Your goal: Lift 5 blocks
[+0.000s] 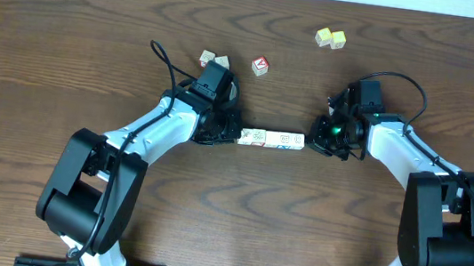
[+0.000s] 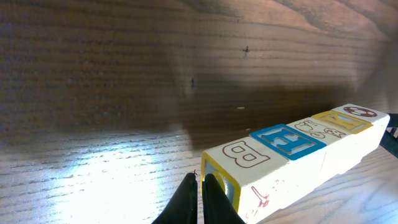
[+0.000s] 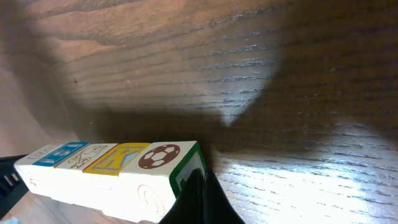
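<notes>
We judge the five blocks (image 1: 270, 138) light, hard and slippery, so the row needs a square endwise squeeze: left gripper (image 1: 233, 136) and right gripper (image 1: 310, 140), both closed tight on nothing, butt against its opposite ends.

My left gripper (image 1: 233, 134) and right gripper (image 1: 312, 137) touch opposite ends of a row of small pale printed cubes (image 1: 270, 138) on the dark wooden table (image 1: 69, 33). Farther away sit a red-topped cube (image 1: 261, 65), two whitish cubes (image 1: 213, 60) left of it, and a yellow-green pair (image 1: 330, 38) to the right.
</notes>
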`<action>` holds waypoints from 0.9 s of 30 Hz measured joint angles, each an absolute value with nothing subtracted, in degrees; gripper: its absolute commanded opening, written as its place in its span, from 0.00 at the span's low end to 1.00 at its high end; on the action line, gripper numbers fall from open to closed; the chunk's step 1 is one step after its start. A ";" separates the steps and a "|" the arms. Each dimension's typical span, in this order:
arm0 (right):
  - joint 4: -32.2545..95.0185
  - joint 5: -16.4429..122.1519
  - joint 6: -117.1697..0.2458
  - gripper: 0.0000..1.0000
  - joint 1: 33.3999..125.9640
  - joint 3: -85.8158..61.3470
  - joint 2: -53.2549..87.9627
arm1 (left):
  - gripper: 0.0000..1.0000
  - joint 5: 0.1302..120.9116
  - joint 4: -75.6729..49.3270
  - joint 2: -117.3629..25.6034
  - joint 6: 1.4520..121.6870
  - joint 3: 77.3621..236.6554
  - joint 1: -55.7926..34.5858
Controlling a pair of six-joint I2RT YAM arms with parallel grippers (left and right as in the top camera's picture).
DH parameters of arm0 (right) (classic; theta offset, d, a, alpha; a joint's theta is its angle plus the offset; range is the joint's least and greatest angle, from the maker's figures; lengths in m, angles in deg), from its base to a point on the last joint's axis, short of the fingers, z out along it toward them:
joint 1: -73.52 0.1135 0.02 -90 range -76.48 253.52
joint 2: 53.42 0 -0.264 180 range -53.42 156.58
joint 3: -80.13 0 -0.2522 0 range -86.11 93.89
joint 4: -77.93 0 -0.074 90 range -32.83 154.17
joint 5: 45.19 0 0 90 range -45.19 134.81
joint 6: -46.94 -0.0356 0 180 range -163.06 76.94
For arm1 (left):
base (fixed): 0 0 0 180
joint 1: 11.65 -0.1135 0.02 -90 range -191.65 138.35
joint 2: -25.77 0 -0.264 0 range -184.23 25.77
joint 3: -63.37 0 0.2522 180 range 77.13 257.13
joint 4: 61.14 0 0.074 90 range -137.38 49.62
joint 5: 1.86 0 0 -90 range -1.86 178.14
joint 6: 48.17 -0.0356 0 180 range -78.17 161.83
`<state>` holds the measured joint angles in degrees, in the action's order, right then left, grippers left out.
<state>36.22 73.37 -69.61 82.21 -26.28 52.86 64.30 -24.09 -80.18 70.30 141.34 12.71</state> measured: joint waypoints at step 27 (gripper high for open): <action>35.72 74.37 -69.61 0.01 82.21 -26.26 48.88 | 0.07 64.72 -22.63 -74.94 70.30 141.32 12.42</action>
<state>35.72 74.37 -69.61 82.21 -26.26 48.88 64.72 -22.63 -74.94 70.30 141.32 12.42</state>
